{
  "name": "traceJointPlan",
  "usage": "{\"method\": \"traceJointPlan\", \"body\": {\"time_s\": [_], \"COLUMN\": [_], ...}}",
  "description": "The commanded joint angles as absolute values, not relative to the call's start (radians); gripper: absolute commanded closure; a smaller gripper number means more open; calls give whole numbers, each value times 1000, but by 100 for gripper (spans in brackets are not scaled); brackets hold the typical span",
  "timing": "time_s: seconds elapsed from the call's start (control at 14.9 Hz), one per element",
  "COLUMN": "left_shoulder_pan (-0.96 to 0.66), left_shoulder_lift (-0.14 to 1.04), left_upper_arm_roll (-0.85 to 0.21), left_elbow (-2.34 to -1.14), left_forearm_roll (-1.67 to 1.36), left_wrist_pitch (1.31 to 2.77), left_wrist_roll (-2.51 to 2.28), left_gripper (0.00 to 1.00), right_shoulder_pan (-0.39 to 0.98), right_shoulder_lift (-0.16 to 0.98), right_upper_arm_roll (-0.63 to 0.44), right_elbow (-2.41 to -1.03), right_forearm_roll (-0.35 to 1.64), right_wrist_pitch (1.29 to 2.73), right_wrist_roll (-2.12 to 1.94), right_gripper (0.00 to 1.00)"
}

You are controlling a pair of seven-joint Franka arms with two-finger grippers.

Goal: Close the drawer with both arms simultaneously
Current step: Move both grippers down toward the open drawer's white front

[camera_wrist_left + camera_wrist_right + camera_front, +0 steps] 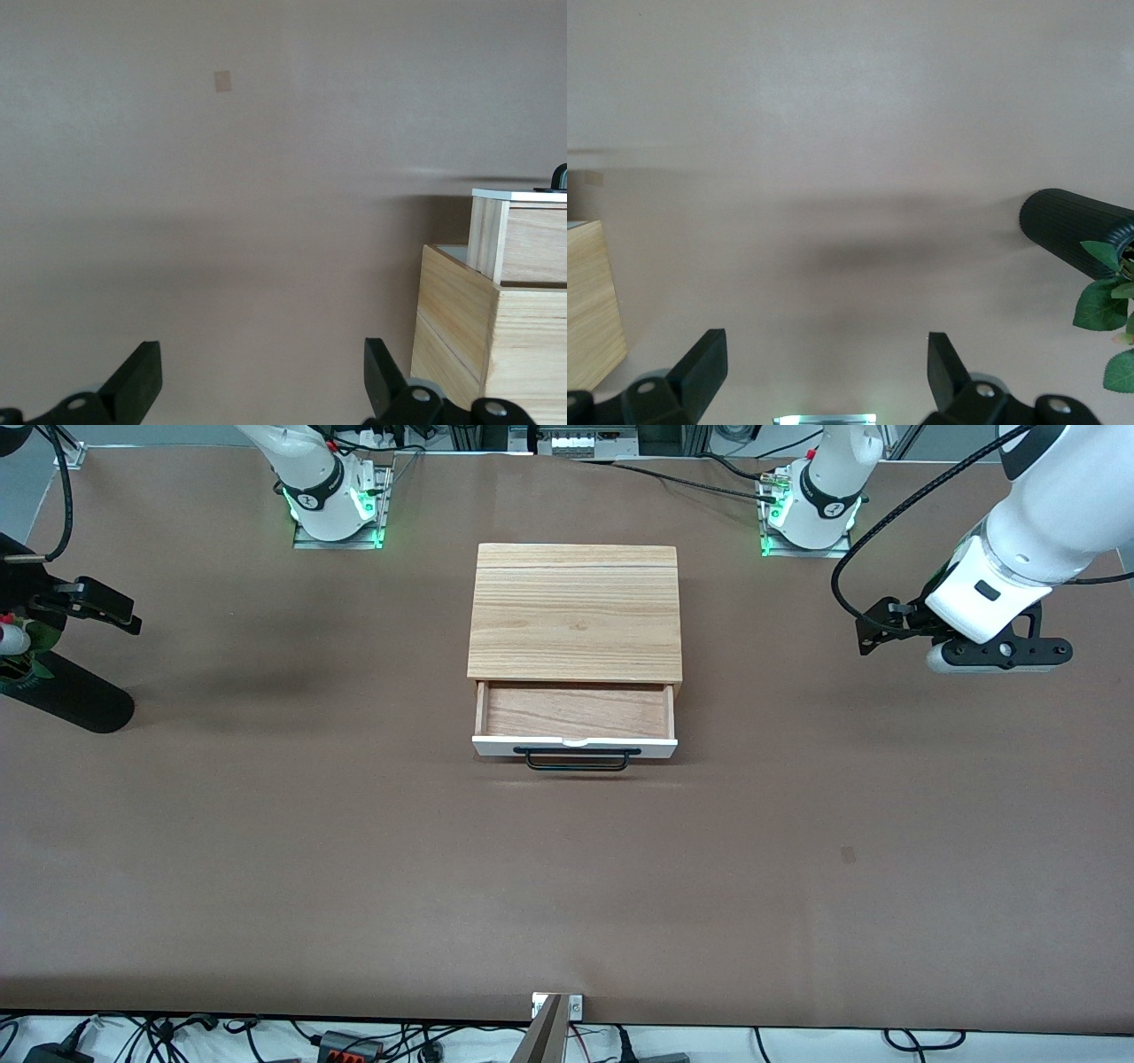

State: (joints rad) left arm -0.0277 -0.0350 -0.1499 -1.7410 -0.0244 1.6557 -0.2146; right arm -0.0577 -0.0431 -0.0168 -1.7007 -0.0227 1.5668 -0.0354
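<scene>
A wide shallow drawer with white front panel and black bar handle [575, 735] stands pulled out of its light oak-grain box [576, 613] at mid-table, reddish wood interior showing. The left gripper [257, 381] hangs over bare brown tabletop [567, 886] toward its own end, fingers spread apart; the right gripper [824, 376], likewise spread, hangs above its end beside a black ribbed vase with green leaves [1072, 243]

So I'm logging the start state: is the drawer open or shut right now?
Open. The drawer is pulled out of the oak-grain box, reddish wood inside showing and nothing in it; its white front panel sits clear of the box.
</scene>
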Motion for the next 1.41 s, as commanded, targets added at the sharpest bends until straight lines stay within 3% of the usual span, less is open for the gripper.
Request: {"method": "traceJointPlan", "body": {"time_s": [0.0, 0.4, 1.07, 1.34], "left_shoulder_pan": [-25, -25, -61, -64], "left_shoulder_lift": [-38, -28, 87, 245], "left_upper_arm_roll": [-152, -149, -161, -163], "left_elbow": [-1729, -1718, -1671, -1498], "left_forearm_roll": [-44, -43, -73, -132], "left_wrist_pitch": [1637, 1634, 1641, 1637], "left_wrist_roll": [-209, -202, -210, -216], "left_gripper": [0, 0, 0, 0], "right_shoulder_pan": [-54, -54, -22, 12], "right_shoulder_lift": [-38, -41, -25, 6], "right_upper_arm_roll": [-20, -20, -12, -11], "right_elbow": [-1680, -1680, -1671, -1674], "right_forearm_roll": [-9, -9, -2, 40], "right_wrist_pitch": [1546, 1535, 1535, 1548], "right_wrist_roll": [-20, -20, -20, -26], "right_gripper": [0, 0, 0, 0]}}
